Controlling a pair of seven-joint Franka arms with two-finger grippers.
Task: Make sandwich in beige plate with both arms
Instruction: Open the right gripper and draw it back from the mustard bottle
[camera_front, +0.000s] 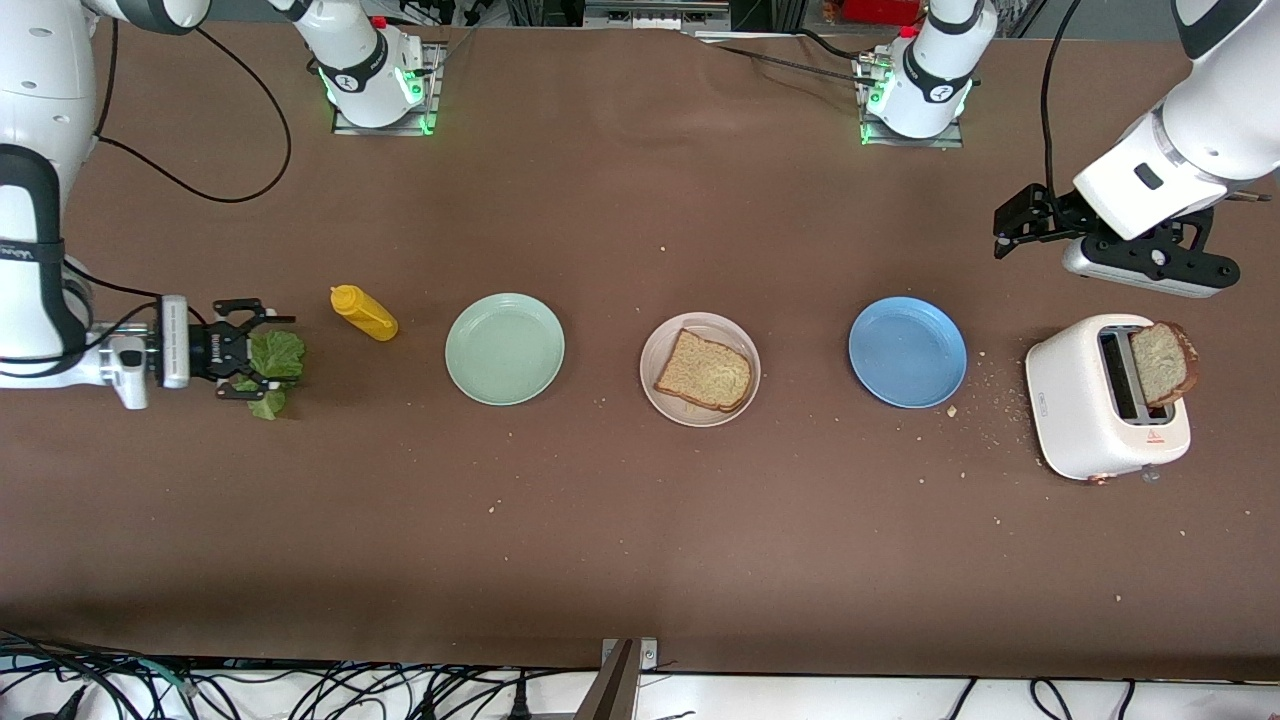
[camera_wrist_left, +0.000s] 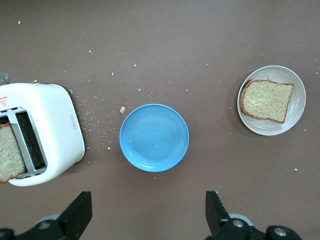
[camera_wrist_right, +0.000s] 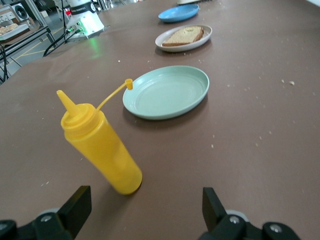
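Note:
The beige plate sits mid-table with one brown bread slice on it; both show in the left wrist view and in the right wrist view. A second slice stands in the white toaster at the left arm's end. A green lettuce leaf lies on the table at the right arm's end. My right gripper is open, low over the leaf, which is hidden in the right wrist view. My left gripper is open and empty in the air, over the table by the toaster.
A yellow squeeze bottle stands between the lettuce and a mint green plate. A blue plate lies between the beige plate and the toaster. Crumbs are scattered around the toaster.

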